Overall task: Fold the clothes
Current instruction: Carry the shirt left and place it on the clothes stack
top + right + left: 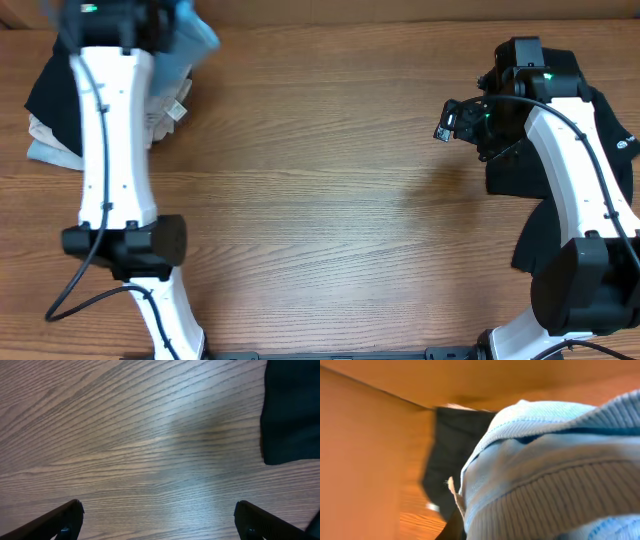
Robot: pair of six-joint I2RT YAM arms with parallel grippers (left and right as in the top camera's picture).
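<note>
Where the overhead view takes in the whole scene, the brown wood-grain table [330,200] is the largest thing, with bare boards across its middle.

Right side: a large black fabric garment [503,172] lies spread flat on the table, partly under the right arm and reaching from the far edge down toward the near corner. In the right wrist view one edge and corner of it [292,410] sit at upper right, flat on the wood.

Left side: a loose heap of clothes [45,90] at the far left corner, black cloth over white and pale pieces, a white piece with a tag trailing toward the centre.

Just beside the heap, at the far edge, is a light-blue ribbed knit sweater [195,40], bunched and blurred next to the left arm's tip. The right half of the left wrist view is filled by it [545,460]: a ribbed band and folds close to the lens, dark cloth behind.

The left claw [140,20] is blurred at the top of the overhead view. It grips the sweater.

The right claw [160,525] hangs over bare table near the black garment's edge, its dark fingertips spread wide apart with nothing between them.
</note>
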